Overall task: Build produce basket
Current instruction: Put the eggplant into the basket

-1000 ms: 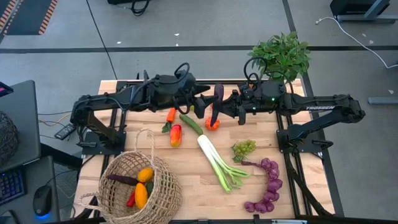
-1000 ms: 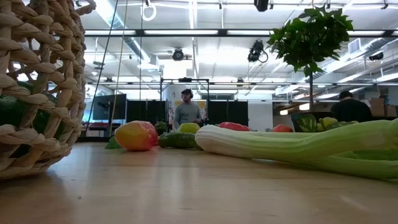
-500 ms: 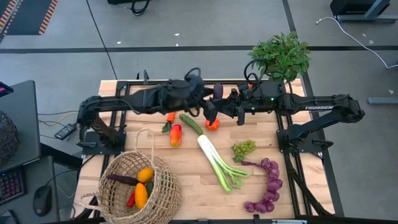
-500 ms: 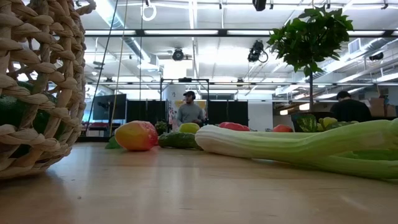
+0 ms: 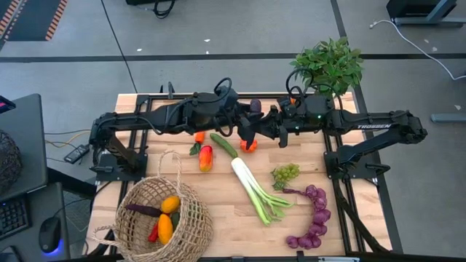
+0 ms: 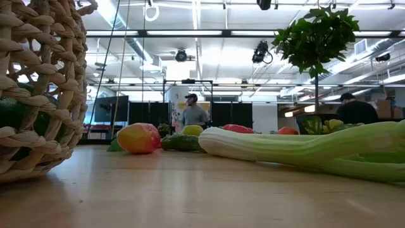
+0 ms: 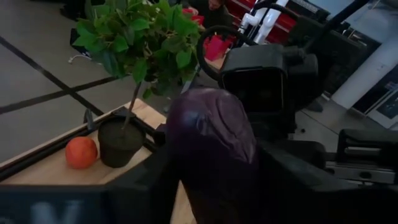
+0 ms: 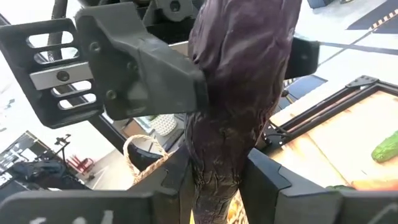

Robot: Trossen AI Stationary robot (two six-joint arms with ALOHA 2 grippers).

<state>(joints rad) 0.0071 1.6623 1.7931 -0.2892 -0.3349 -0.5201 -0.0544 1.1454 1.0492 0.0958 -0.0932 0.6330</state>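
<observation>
Purple aubergine pinched by right tool and left tool above table.

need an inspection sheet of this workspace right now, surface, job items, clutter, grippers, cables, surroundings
surface: wooden table, bare patches between items.
job's things: basket at the front left holds a few pieces; leek, green grapes, a string of purple onions, cucumber and a pepper lie loose; aubergine is in mid-air handover.
clutter: potted plant at the back right corner.
grippers: right gripper shut on the aubergine; left gripper has its fingers either side of the same aubergine.
cables: black cables on the floor behind the table.
surroundings: people far behind.
</observation>
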